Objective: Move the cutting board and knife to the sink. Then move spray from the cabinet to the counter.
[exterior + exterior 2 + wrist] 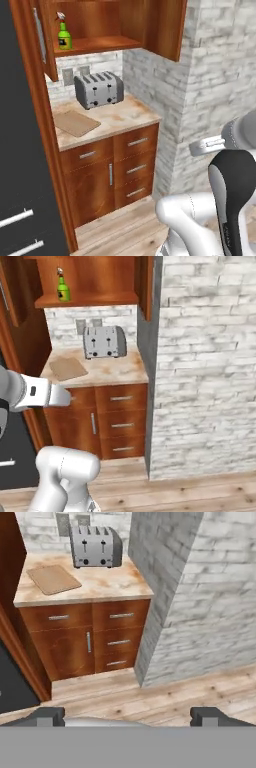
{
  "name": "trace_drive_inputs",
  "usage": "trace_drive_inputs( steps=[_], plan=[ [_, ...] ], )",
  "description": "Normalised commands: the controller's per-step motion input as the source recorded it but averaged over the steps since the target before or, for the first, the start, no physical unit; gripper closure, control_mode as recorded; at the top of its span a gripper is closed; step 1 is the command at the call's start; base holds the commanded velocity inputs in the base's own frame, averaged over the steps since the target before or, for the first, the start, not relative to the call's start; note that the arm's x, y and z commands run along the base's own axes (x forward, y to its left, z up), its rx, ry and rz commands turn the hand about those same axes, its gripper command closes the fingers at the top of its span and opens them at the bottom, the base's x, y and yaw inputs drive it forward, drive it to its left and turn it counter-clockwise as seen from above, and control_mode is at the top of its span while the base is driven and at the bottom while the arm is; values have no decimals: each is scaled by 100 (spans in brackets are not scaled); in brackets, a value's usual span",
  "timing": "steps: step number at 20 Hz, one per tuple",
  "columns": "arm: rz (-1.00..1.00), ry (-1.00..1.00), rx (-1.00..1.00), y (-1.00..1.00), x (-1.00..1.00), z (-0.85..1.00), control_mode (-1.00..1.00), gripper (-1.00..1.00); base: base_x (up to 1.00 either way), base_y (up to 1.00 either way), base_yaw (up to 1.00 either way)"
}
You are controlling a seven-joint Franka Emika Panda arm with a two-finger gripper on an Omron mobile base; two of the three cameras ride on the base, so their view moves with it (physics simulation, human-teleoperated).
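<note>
While you look over the arm from the base, note these lines:

Hidden: the cabinet [100, 22] is cut off by the top edge of both base views, so you see just its lower shelf and part of its open door at upper left.
Hard to make out: the spray [63, 34] carries a dark label, but you cannot read any writing on it; its pale head is blurred.
Containers: the cabinet shelf holds the green spray, upright, near the shelf's left end.
Counter: the counter [107, 579] sits in the upper left of the hand view, with the cutting board [53, 579] lying flat on its left part.
Toaster: a silver toaster [95, 546] stands at the back, just behind and right of the board; it shows whole in the hand view.
Gripper: the gripper [127, 717] has its jaws spread wide and grasps nothing; its two dark tips show at the bottom of the hand view, probably well back from the counter, over wooden floor [165, 692].
Wall: a pale brick wall [205, 356] fills the right.
</note>
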Motion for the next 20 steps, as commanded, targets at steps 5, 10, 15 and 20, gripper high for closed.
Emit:
trace_drive_inputs(
  steps=[5,10,15,20],
  plan=[
    [0,0,0,0,0,0,100,-100,100,-24,49],
    [0,0,0,0,0,0,100,-100,100,-22,47],
    [0,0,0,0,0,0,100,-100,88,-9,47],
    [0,0,0,0,0,0,100,-100,0,3,31]
  ],
)
